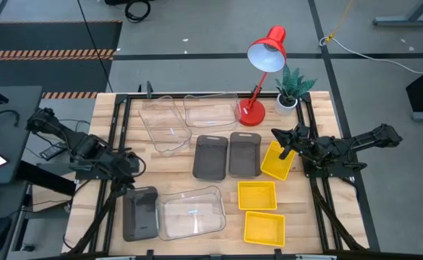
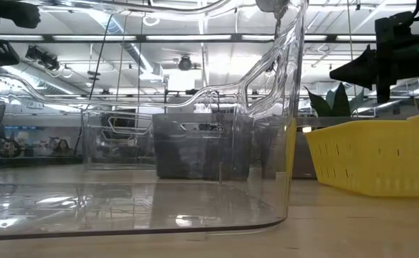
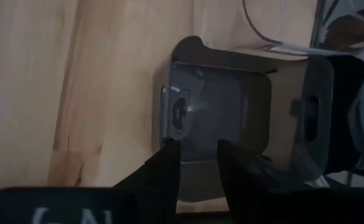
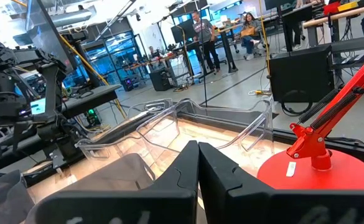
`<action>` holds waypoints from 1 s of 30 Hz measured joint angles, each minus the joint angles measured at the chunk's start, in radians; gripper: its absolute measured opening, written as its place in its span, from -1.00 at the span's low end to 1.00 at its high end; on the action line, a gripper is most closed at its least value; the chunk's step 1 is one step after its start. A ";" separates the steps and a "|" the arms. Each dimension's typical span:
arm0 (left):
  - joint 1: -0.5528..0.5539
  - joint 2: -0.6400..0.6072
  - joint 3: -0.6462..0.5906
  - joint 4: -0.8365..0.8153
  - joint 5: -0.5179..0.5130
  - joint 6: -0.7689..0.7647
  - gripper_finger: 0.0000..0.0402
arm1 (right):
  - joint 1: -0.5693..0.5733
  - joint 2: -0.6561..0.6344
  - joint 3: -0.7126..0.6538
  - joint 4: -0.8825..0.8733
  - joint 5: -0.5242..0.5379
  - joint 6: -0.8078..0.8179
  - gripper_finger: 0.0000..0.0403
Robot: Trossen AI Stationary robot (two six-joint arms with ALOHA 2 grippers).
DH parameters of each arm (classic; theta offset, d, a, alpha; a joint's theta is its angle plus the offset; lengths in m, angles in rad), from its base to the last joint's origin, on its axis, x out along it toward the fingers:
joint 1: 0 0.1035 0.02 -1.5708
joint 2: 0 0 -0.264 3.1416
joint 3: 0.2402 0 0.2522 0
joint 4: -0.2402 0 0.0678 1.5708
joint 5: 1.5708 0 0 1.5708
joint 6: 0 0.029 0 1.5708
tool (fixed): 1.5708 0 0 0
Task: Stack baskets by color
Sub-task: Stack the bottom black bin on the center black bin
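Observation:
My left gripper (image 1: pixel 130 167) (image 3: pixel 197 152) hangs open above a dark grey basket (image 1: pixel 140 213) (image 3: pixel 231 112) that lies flat near the table's front left. The fingers slant down over the basket's far end, and nothing is between them. My right gripper (image 1: pixel 278 136) (image 4: pixel 198 152) waits shut and level at mid-right, over the far end of a yellow basket (image 1: pixel 276 160) that sits askew. Two more yellow baskets (image 1: pixel 257 195) (image 1: pixel 264 227) lie nearer the front. Two dark grey baskets (image 1: pixel 211 155) (image 1: pixel 244 154) lie side by side at the centre.
A clear basket (image 1: pixel 191 211) (image 2: pixel 195 143) lies right beside the front-left grey one. Two clear baskets (image 1: pixel 164 123) (image 1: pixel 211 110) sit at the far side. A red desk lamp (image 1: pixel 258 72) and a small potted plant (image 1: pixel 291 90) stand at the far right.

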 joint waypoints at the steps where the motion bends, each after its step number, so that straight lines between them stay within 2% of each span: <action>1: 0.000 0.005 0.000 -0.001 0.000 0.001 -0.39 | 0.000 0.000 0.000 0.000 0.000 0.000 -0.94; 5: 0.006 0.045 0.000 -0.013 0.000 0.001 -0.23 | 0.000 0.000 0.000 0.000 0.000 0.000 -0.94; 10: 0.018 0.154 0.000 -0.037 0.033 0.048 -0.02 | 0.000 0.000 0.000 0.000 0.000 0.000 -0.94; 14: 0.021 0.252 0.004 -0.036 0.042 0.106 0.06 | 0.000 0.000 0.000 0.000 0.000 0.000 -0.94; 20: 0.021 0.361 0.035 -0.029 0.024 0.133 0.01 | 0.000 0.000 0.000 0.000 0.000 0.000 -0.94; 30: 0.021 0.541 0.034 -0.025 -0.009 0.133 -0.21 | 0.000 0.000 0.000 0.000 0.000 0.000 -0.94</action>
